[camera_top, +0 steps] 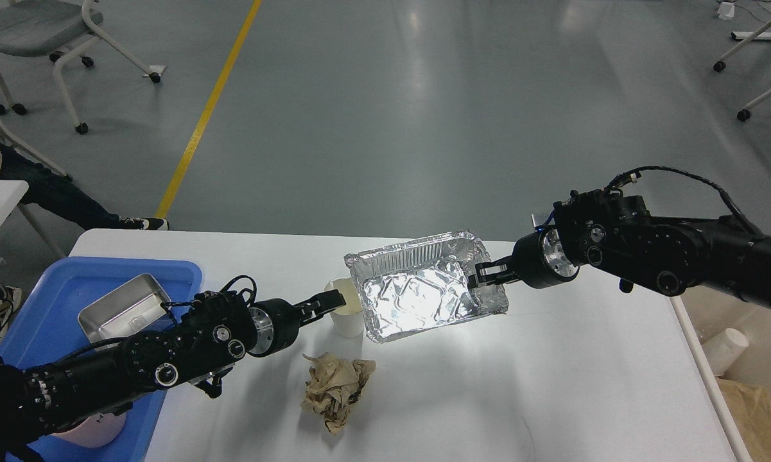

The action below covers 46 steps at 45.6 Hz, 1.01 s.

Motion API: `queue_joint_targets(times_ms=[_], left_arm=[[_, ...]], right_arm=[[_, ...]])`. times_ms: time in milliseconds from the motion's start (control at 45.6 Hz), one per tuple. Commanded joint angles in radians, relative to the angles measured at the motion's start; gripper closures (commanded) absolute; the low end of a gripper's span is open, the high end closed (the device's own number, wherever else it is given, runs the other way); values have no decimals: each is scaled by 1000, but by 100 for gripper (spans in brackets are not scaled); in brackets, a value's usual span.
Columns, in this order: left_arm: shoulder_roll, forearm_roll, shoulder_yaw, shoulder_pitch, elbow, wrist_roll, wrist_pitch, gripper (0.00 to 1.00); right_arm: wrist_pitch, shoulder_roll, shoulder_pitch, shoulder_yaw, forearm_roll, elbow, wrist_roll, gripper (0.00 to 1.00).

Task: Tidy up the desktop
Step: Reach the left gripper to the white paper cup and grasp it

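Observation:
The white desktop (552, 385) holds a white paper cup (348, 319) and a crumpled brown paper wad (337, 391) near its middle. My right gripper (483, 274) is shut on the right rim of a crinkled foil tray (417, 295) and holds it tilted, its left end next to the cup. My left gripper (327, 300) reaches in from the left, its tip at the cup's left rim. Its two fingers read as one dark shape, so I cannot tell whether it is open or shut.
A blue plastic tray (45, 289) at the desktop's left end holds a steel box (123, 309) and a pink mug (96, 431), mostly hidden by my left arm. A beige bin (754, 401) with a white cup (725, 350) stands off the right edge. Chairs and a seated person are at far left.

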<state>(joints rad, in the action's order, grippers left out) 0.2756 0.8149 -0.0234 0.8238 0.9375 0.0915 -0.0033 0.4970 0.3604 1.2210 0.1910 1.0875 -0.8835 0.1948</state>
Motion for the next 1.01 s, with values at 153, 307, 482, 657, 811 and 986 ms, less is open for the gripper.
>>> queue_joint_targets(times_ms=[153,307,482,657,811,986], left_arm=[[-13,-2,0,3,-9,25,-4,90],[-33,-2,0,-3,-19,22,-4,100],[-33,-5,-1,0,-14,17,-1,100],[-33,-26,-1,0,0,2,0,100],[2,-25,-1,0,35,2,0,100],[167,-31,-1,-2,141,2,2,100]], right_arm=[[0,-5,0,1,0,0,0,100],[0,-8,0,1,0,0,0,100],[0,-9,0,2,0,1,0,100],[-1,-9,0,4,0,3,0,100],[-3,-9,0,7,-1,4,0,100],[-3,-15,-1,13,-1,11,0,100]])
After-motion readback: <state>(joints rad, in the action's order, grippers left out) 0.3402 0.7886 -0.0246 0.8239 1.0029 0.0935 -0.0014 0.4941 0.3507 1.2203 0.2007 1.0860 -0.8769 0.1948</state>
